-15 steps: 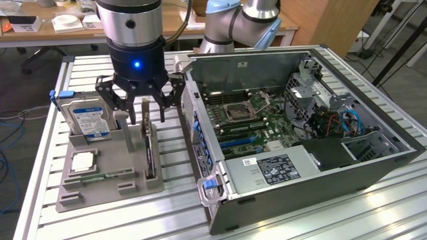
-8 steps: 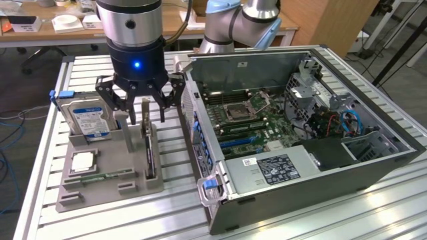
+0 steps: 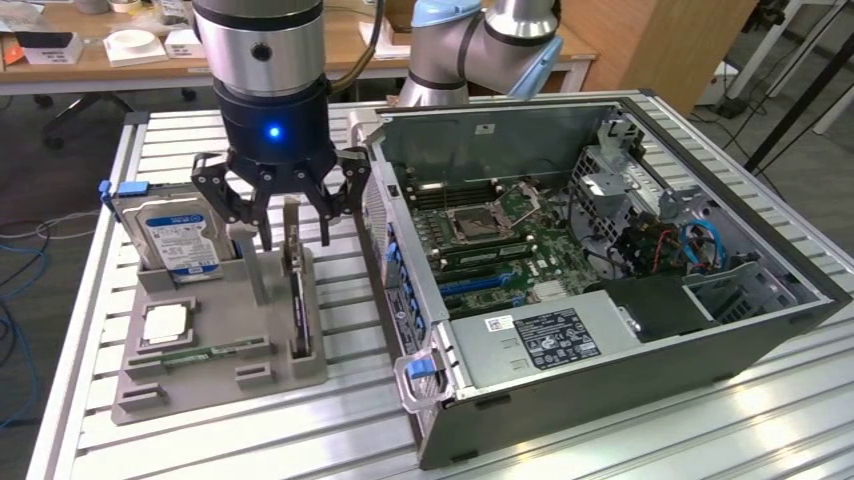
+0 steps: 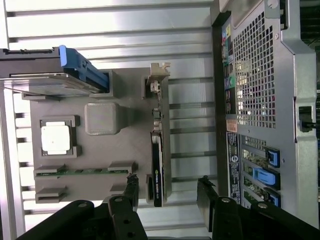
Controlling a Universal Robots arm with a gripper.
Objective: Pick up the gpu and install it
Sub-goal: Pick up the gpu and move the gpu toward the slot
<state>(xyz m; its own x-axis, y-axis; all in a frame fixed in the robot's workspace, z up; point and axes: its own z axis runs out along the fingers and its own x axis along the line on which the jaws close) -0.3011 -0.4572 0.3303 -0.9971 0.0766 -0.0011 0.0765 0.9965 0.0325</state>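
Your end effector hangs released above the gpu, a thin dark silver-bracketed circuit card upright in the grey plastic holder; picking and installing are not yet done.

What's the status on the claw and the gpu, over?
Claw open, hovering above the gpu. It stands upright in the gray holder, not gripped. Nothing between them.

The arm hangs upright, its wrist pointing straight down and a blue light lit on the black collar. The gripper faces down, fingers spread wide, holding nothing.
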